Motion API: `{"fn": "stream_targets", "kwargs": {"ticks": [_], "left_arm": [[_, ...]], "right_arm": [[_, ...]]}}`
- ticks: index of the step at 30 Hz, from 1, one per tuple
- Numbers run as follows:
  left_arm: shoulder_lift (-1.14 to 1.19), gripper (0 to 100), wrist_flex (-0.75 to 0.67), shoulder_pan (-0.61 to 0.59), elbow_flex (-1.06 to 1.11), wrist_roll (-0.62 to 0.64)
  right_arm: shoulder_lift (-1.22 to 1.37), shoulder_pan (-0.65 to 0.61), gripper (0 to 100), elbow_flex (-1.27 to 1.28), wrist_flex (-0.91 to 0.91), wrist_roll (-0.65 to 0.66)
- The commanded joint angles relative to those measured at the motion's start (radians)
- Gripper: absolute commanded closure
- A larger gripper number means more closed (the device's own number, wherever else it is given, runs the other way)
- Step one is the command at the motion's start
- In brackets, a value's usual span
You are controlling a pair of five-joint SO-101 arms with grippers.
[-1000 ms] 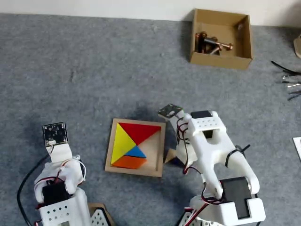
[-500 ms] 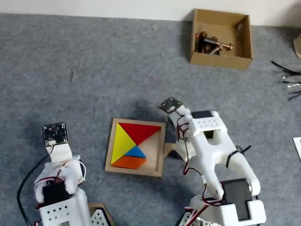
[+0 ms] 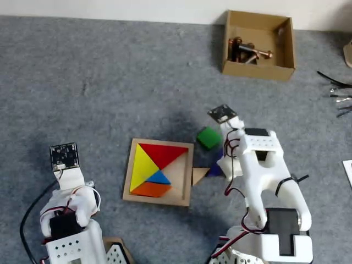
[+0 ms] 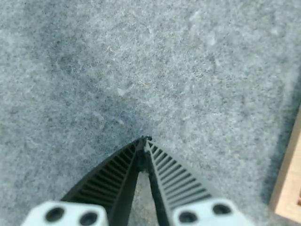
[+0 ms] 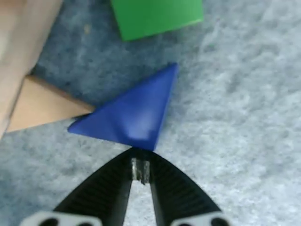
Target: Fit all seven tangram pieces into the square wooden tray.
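High view is showing the square wooden tray (image 3: pixel 132 171) lying on the grey desk (image 3: pixel 82 88), btwn the two arms. Four pieces are sitting inside it:
- red tri (image 3: pixel 165 153) along the far side
- yellow tri (image 3: pixel 142 165) along the L side
- light-blue tri (image 3: pixel 160 177) nr the middle
- orange parallelogram (image 3: pixel 150 190) along the near edge

The tray's R part is showing bare wood.

Three pieces are lying outside, on the desk to the tray's R. The tan tri (image 3: pixel 198 175) is touching the tray's outer edge. The dark-blue tri (image 3: pixel 214 168) is lying just beside it, partly hidden under the R arm. The green square (image 3: pixel 209 137) is lying farther back, apart from both.

Right wrist view: the R hand (image 5: pixel 140 157) is pointing at one corner of the dark-blue tri (image 5: pixel 134 115), fingers clenched together w/ nothing btwn them. Can't tell if the tips are touching the piece. The dark-blue tri's other corner is meeting the tan tri (image 5: pixel 42 110), w/ the green square (image 5: pixel 157 16) beyond.

Left wrist view: the L hand (image 4: pixel 143 141) is also clenched and empty, pointing at bare desk, w/ the tray's edge (image 4: pixel 288 188) nearby.

A cardboard box (image 3: pixel 257 72) is sitting at the desk's far side, well apart, holding copper-coloured metal parts (image 3: pixel 247 50).
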Motion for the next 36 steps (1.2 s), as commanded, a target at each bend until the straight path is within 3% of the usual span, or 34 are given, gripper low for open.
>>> {"fn": "stream_targets", "kwargs": {"ticks": [1,3,10,15,22,29,36], "left_arm": [[-0.005,99,0.003,-0.013,0.019,0.011],[-0.005,99,0.003,-0.013,0.019,0.011],[-0.005,99,0.003,-0.013,0.019,0.011],[-0.005,99,0.003,-0.013,0.019,0.011],[-0.005,99,0.003,-0.013,0.019,0.011],[-0.005,99,0.003,-0.013,0.019,0.011],[-0.005,99,0.003,-0.013,0.019,0.011]], "right_arm": [[-0.035,0.016,98.8,-0.054,-0.021,-0.009],[-0.042,0.016,98.8,-0.056,-0.013,-0.038],[-0.042,0.004,98.8,-0.251,0.165,-0.420],[-0.030,-0.074,98.8,-0.337,0.239,-0.585],[0.015,-0.191,98.8,-0.271,0.236,-0.680],[0.127,-0.194,98.5,-0.271,0.229,-0.776],[0.171,-0.194,88.8,-0.271,0.173,-0.773]]}}
